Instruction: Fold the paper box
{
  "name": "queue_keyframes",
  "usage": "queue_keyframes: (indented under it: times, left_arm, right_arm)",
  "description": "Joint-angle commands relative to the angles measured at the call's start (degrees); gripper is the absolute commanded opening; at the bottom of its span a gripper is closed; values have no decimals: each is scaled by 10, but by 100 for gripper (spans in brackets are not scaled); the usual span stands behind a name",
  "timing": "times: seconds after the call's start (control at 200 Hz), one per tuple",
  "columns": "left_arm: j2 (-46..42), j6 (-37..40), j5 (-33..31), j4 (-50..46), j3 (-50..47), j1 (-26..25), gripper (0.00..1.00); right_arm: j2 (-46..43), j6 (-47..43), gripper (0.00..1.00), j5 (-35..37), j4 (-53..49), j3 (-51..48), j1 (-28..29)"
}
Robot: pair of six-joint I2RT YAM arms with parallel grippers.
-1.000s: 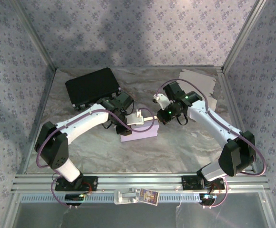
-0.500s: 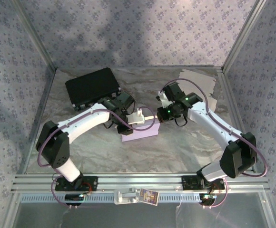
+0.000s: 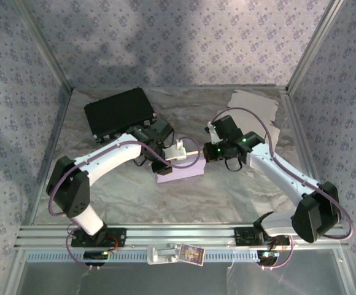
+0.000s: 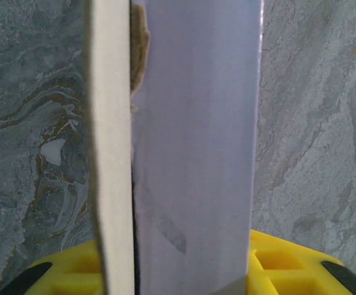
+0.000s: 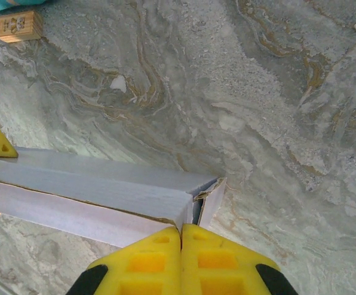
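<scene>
– In the middle of the worktop (image 3: 227, 193), what lies there?

– The box (image 3: 179, 169). It is pale lilac, partly folded, and lies lengthwise between my two arms on the marbled surface.

– What about your left fingers?

– My left fingers (image 4: 285, 267) stand one on each side of the box and are opening. In my left wrist view a lilac face and a white card edge run straight up between the yellow tips.

– And the right?

– My right fingers (image 5: 147, 264) are pressed together, one flat against the other, with nothing between them. Their tips sit at the corner of the box's right end, where a small flap stands slightly ajar. I cannot tell whether they touch the card or stop just short of it.

– What else is around?

– A black case (image 3: 118, 110) sits at the far left, behind my left arm and apart from the box. A grey sheet (image 3: 255, 106) lies in the far right corner. A small wooden block (image 5: 19, 26) rests on the worktop, well apart from the box.
</scene>
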Motion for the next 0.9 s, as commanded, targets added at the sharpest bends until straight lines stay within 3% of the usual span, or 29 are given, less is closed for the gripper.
queue_keyframes:
  times: [0.0, 0.505, 0.615, 0.75, 0.894]
  left_arm:
    - [-15, -22, -11, 28, 1, 9, 38]
    - [-95, -98, 3, 90, -68, 20, 59]
    - [-116, -134, -17, 116, -76, 21, 61]
    - [-158, -197, -46, 140, -80, 21, 72]
    - [-203, -272, -95, 128, -84, 22, 72]
  right_arm:
    - [-10, 11, 0, 38, -5, -33, 9]
    - [-3, 35, 0, 80, 6, -18, 43]
    - [0, 39, 0, 86, 7, -16, 51]
    - [5, 44, 0, 87, 3, -7, 53]
    - [13, 46, 0, 90, -7, 3, 55]
